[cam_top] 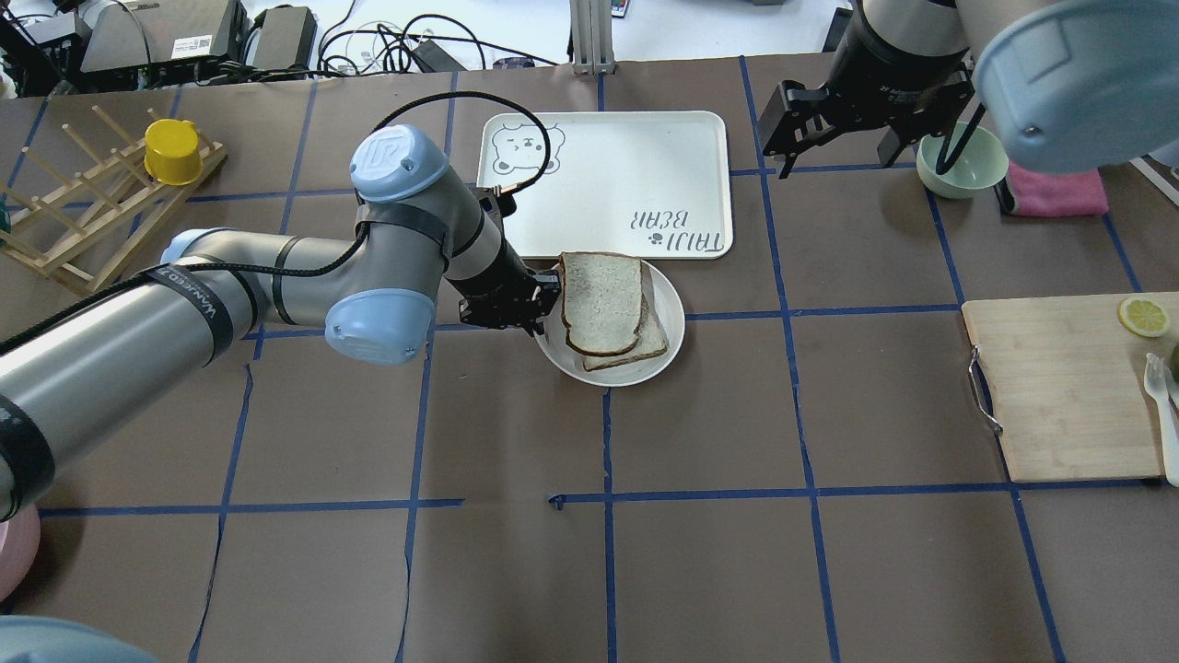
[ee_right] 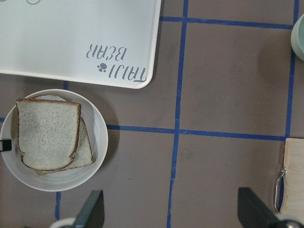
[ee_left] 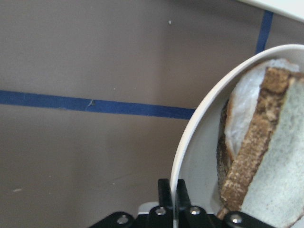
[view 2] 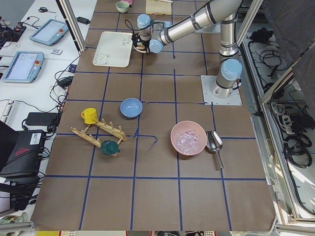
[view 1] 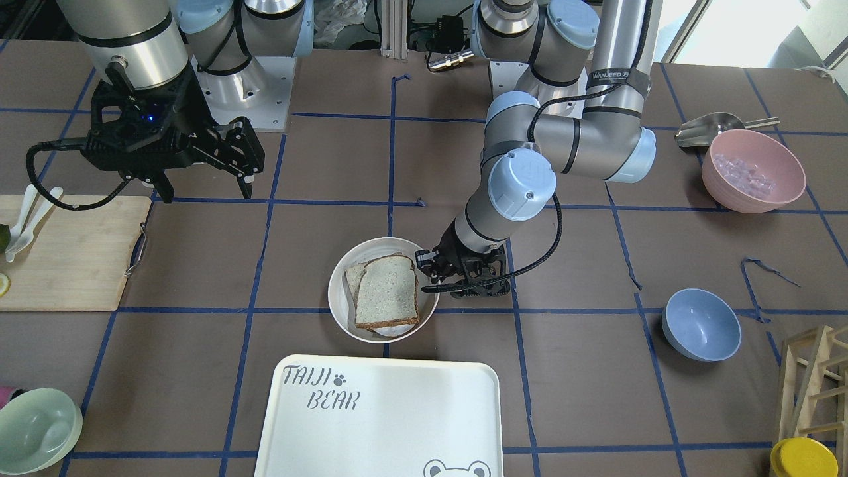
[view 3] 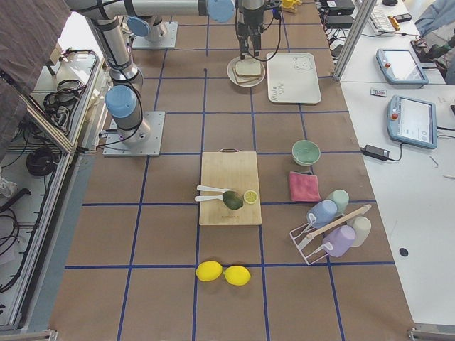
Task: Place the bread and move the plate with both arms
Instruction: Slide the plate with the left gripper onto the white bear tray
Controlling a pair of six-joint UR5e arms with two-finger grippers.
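Note:
The round cream-white plate [view 1: 339, 295] is held a little above the brown table just in front of the tray. On it lies the bread [view 1: 387, 291], a speckled slice with a dark brown crust, on top of a second slice. My left gripper [view 1: 427, 270] is low at the plate's edge, shut on its rim; the left wrist view shows the rim [ee_left: 190, 137] pinched between the fingertips [ee_left: 164, 197]. My right gripper [view 1: 207, 193] is open and empty, held high and well away from the plate. The right wrist view looks down on the plate [ee_right: 102, 142] and bread [ee_right: 47, 133].
The white TAIJI BEAR tray [cam_top: 645, 175] lies just beyond the plate. A wooden cutting board [cam_top: 1059, 387] is on my right, a pale green bowl [cam_top: 958, 161] beyond it. A blue bowl [view 1: 701, 324], a pink bowl [view 1: 752, 171] and a wooden rack [cam_top: 83, 212] are on my left.

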